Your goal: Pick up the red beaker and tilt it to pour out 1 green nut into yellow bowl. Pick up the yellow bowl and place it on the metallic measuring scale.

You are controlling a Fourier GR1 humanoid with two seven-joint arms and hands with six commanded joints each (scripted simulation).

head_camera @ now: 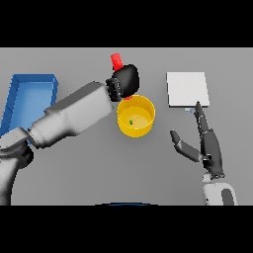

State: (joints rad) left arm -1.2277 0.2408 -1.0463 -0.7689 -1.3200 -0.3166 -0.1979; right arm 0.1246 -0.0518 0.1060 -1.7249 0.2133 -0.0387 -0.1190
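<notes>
Head view: left hand [125,80] curled around red beaker [116,61] above yellow bowl [135,116]; right hand [203,142] spread, nearby.

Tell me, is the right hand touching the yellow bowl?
Apart. The head view shows bare grey table between the right hand, fingers straight beside the scale, and the bowl.

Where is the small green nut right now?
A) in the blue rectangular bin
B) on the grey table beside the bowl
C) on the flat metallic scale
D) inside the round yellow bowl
D: a small green nut lies on the floor of the round yellow bowl, just below the red beaker that the left hand holds at the bowl's far rim.
</notes>
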